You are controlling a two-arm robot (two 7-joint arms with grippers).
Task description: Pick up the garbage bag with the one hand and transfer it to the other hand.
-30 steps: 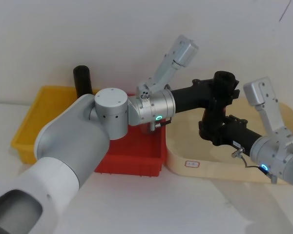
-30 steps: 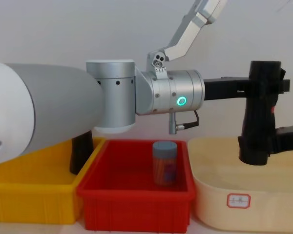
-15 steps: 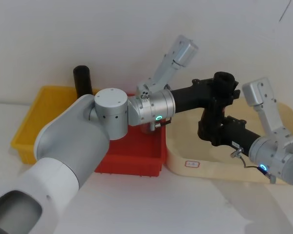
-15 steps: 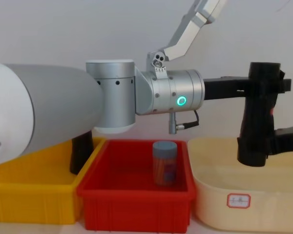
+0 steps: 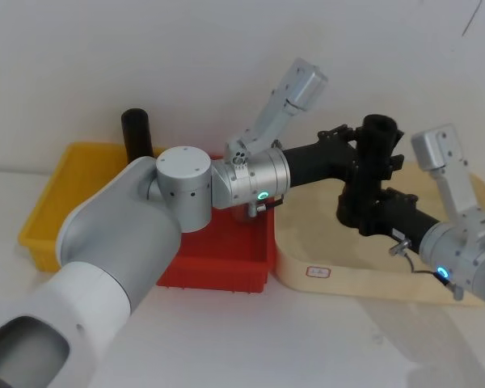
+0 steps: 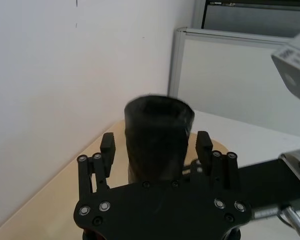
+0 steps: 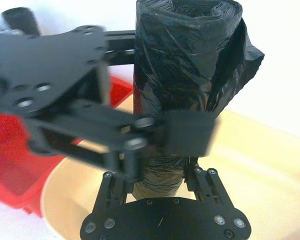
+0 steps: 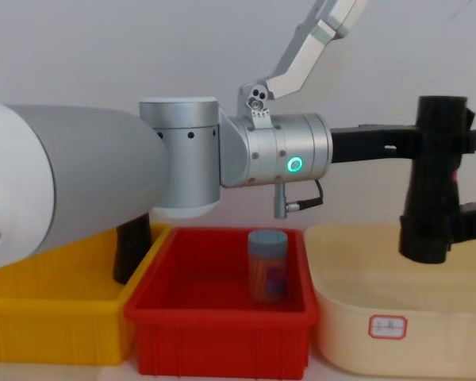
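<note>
Over the beige tub, at the robot's right: handover point, both arms meeting in mid-air.
Left arm: reaches across the red bin (image 8: 222, 305) from the left; green ring lit on the wrist.
Beige tub (image 5: 364, 279): sits on the tabletop directly beneath the exchange.
Yellow bin (image 5: 56, 202): far left, with a second black roll (image 5: 135, 133) standing at its back; not involved.
Bag (image 8: 435, 182): held upright in the air above the tub, clear of its rim, top end uppermost.
Left end effector (image 6: 156, 145): fingers stand on either side of the bag's upper part, spread with a visible gap to the roll; judged released.
Right end effector (image 7: 157, 175): fingers clenched on the bag's lower part, grasping it from below the left one.
Relation: the bag stands between both sets of fingers, left high, right low.
Progress: pick-up done; transfer judged all but complete, the weight apparently on the right side.
Remaining: right arm to draw the bag clear of the left one.
Jar (image 8: 267, 266): upright in the red bin, untouched.
</note>
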